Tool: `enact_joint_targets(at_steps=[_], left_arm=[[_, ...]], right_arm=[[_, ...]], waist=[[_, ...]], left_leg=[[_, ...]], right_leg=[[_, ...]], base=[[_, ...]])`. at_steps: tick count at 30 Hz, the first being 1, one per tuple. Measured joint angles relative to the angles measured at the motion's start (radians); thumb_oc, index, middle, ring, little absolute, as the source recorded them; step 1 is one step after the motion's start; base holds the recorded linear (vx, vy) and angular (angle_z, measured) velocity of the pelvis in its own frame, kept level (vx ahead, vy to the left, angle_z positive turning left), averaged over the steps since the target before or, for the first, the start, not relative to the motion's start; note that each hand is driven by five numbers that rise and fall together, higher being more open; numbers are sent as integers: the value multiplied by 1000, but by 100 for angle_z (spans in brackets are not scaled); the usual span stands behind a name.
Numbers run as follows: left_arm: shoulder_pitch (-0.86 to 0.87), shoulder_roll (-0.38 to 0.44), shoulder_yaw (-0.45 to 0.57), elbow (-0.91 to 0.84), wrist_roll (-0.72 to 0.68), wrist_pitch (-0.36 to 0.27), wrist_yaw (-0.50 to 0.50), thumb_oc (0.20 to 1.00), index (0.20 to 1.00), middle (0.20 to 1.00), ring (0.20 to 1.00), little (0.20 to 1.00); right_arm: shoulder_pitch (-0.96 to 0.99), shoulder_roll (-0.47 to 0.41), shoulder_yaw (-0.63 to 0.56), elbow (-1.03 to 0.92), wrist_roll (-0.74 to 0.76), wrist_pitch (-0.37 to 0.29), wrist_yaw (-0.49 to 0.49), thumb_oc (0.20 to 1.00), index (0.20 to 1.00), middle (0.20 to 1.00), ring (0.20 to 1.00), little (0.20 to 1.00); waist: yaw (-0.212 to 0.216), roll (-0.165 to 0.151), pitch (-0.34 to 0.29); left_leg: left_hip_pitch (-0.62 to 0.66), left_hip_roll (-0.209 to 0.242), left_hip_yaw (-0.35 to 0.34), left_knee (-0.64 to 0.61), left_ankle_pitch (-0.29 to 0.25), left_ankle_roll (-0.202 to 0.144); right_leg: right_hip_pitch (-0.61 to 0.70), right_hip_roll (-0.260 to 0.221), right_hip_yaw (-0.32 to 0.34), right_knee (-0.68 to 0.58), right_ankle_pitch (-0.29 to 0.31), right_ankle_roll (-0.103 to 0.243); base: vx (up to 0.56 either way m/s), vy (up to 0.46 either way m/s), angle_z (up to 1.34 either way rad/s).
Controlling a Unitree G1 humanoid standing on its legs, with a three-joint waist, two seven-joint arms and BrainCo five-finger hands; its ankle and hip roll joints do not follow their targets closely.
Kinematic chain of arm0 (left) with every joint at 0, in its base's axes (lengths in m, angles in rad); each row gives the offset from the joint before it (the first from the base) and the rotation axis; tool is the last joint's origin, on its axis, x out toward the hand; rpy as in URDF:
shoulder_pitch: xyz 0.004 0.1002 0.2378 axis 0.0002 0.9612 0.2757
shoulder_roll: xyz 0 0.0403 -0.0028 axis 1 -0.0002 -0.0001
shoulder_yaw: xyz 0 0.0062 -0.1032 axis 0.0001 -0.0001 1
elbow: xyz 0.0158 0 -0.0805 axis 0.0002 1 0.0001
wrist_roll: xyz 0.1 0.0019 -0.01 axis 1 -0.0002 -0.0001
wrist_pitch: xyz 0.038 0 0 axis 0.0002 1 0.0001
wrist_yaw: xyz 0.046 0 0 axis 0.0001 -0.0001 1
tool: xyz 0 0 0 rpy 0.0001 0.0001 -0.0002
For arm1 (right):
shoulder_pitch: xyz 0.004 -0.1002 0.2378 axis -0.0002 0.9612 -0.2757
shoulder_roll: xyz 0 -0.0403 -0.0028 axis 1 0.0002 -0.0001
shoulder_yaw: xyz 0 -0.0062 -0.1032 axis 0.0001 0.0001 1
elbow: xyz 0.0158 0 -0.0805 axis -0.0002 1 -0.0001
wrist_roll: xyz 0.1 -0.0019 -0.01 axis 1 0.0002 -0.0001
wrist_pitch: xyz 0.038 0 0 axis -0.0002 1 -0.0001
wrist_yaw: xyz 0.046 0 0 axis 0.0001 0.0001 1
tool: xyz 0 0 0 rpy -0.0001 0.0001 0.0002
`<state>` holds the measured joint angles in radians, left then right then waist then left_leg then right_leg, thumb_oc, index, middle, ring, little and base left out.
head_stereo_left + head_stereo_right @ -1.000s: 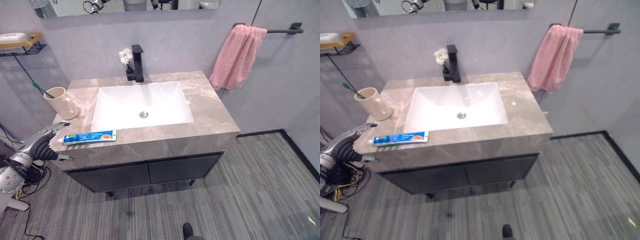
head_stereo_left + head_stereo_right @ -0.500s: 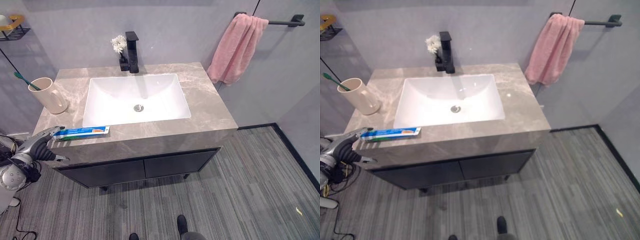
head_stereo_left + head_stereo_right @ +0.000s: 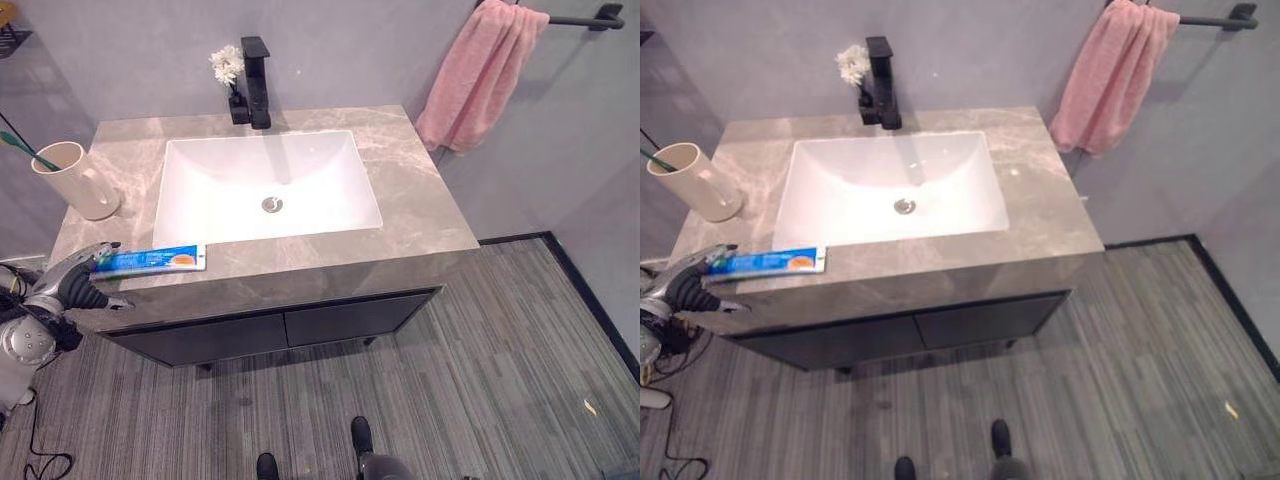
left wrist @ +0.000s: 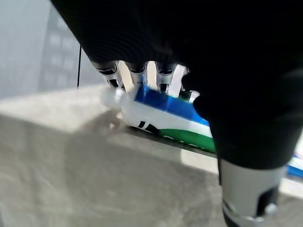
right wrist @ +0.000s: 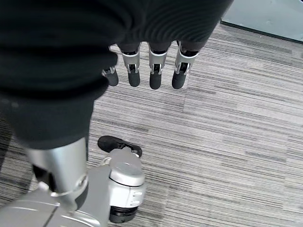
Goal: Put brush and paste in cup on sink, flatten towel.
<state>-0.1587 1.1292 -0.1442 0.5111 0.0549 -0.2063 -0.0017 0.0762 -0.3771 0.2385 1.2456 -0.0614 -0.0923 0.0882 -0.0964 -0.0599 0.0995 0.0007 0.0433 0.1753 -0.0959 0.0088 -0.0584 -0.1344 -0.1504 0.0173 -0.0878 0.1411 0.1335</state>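
Meanwhile, the whole head view had shifted over the last second, so the camera had moved, not the grey marble-patterned vanity top [image 3: 410, 205]. Against that shift, the left hand [image 3: 72, 279] had crept in from just short of the blue, white and green toothpaste tube [image 3: 150, 260] until it met the tube's capped end at the front-left edge. In its wrist view the fingers [image 4: 137, 78] reached over the tube, thumb low beside it; whether they had closed on it I could not tell. The tube lay flat on the counter, not yet lifted. The green-handled toothbrush [image 3: 22, 148] already stood in the cream handled cup [image 3: 72, 180] at the back-left, so the paste seemed the step in hand. The pink towel [image 3: 475, 75] hung bunched on the black wall bar [image 3: 585, 18]. The right hand [image 5: 142, 71] hung relaxed over the floor.
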Motion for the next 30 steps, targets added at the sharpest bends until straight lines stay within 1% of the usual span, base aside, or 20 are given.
enact_joint_targets(at_steps=[2,4,6,8,11,14,24,25,26,27,28,30], left_arm=[[-12,1,-5,0,-50,1,-28,1000,1000,1000,1000,1000],[-35,6,-28,0,-116,17,-70,1000,1000,1000,1000,1000],[-36,6,-35,-2,-143,18,-103,1000,1000,1000,1000,1000],[-39,6,-45,4,-174,21,-125,1000,1000,1000,1000,1000],[-49,5,-68,24,-214,20,-131,1000,1000,1000,1000,1000],[-60,6,-75,27,-215,34,-134,1000,1000,1000,1000,1000],[-56,5,-73,22,-192,33,-125,1000,1000,1000,1000,1000],[-60,4,-71,23,-192,33,-117,837,837,837,837,837],[-63,5,-70,23,-192,34,-114,542,542,542,542,542],[-64,2,-71,25,-191,34,-112,438,438,438,438,438],[-67,0,-71,28,-189,35,-103,200,200,200,200,200],[-77,0,-59,29,-170,35,-82,200,200,200,200,200]], right_arm=[[-1,-6,0,1,0,0,0,1000,1000,1000,1000,1000],[0,-15,0,2,0,4,2,1000,1000,1000,1000,1000],[-1,-18,0,0,0,7,3,1000,1000,1000,1000,1000],[-2,-18,2,3,0,8,5,1000,1000,1000,1000,1000],[-2,-18,10,2,-1,8,7,1000,1000,1000,1000,1000],[-1,-19,11,3,-1,8,7,1000,1000,1000,1000,1000],[-1,-19,11,0,0,8,7,1000,1000,1000,1000,1000],[-2,-19,11,0,0,8,7,1000,1000,1000,1000,1000],[-2,-19,11,0,0,8,7,1000,1000,1000,1000,1000],[-2,-20,11,1,0,8,7,1000,1000,1000,1000,1000],[-2,-20,11,1,1,8,7,1000,1000,1000,1000,1000],[-2,-21,11,1,2,8,6,1000,1000,1000,1000,1000]], waist=[[0,4,2],[0,12,7],[-2,17,9],[-3,17,9],[-4,18,7],[-4,19,6],[-3,22,-19],[-3,22,-22],[-2,22,-22],[-2,22,-22],[-2,23,-22],[-2,20,-28]], left_leg=[[0,0,1,0,0,0],[7,0,0,4,0,0],[21,1,1,-1,-1,0],[31,2,1,-2,-1,-1],[31,2,1,-2,-1,-1],[29,2,1,-2,0,-1],[-5,3,2,-1,4,-3],[-18,3,1,-1,7,-4],[-21,3,1,-1,8,-4],[-23,4,1,-1,9,-4],[-26,6,2,-1,9,-5],[-48,7,3,-1,13,-9]], right_leg=[[0,0,0,1,0,0],[9,0,-1,2,0,0],[22,1,-1,0,-2,0],[31,2,-1,-6,-2,-1],[31,1,0,-6,-2,-1],[30,1,1,-6,-2,-1],[-7,4,2,2,5,-5],[-18,3,1,2,7,-5],[-21,4,2,2,8,-6],[-23,5,2,2,9,-7],[-27,7,3,1,9,-7],[-49,8,4,-1,9,-6]], base=[[56,14,0],[63,9,1],[65,6,-1],[47,6,-1],[11,0,0],[0,0,0],[-19,-3,0],[0,0,0],[-50,-6,0],[-45,0,-2],[-50,1,-2],[0,0,0]])
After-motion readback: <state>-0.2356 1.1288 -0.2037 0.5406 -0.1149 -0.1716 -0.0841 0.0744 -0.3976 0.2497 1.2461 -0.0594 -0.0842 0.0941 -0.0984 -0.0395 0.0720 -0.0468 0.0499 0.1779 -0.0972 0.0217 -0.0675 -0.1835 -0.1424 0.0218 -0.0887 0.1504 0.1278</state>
